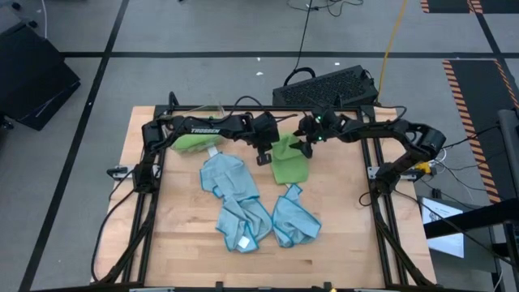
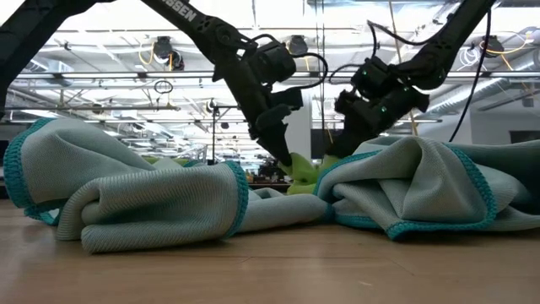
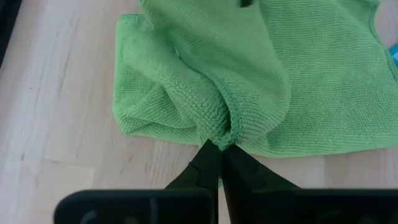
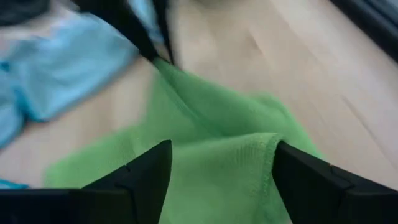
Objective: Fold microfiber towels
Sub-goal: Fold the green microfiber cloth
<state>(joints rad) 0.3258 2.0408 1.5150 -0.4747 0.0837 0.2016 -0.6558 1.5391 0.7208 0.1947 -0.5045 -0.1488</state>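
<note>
Our left gripper (image 3: 219, 149) clamps green towel (image 1: 289, 165) edge; right gripper (image 4: 217, 168) jaws apart, towel btwn them.

Even, bright overhead light on the worktop (image 1: 186, 243) from above, shadows soft and short under the arms. Down at table height it's strong backlight: the ceiling lamps (image 2: 169, 51) blow out white, and both arms read as dark silhouettes against the glare. The blue towels (image 2: 152, 203) up front are lit softly, slightly soft in focus. The left wrist view is crisp on the green towel (image 3: 249, 68). The right wrist view is smeared, the green cloth and wood blurred.
</note>
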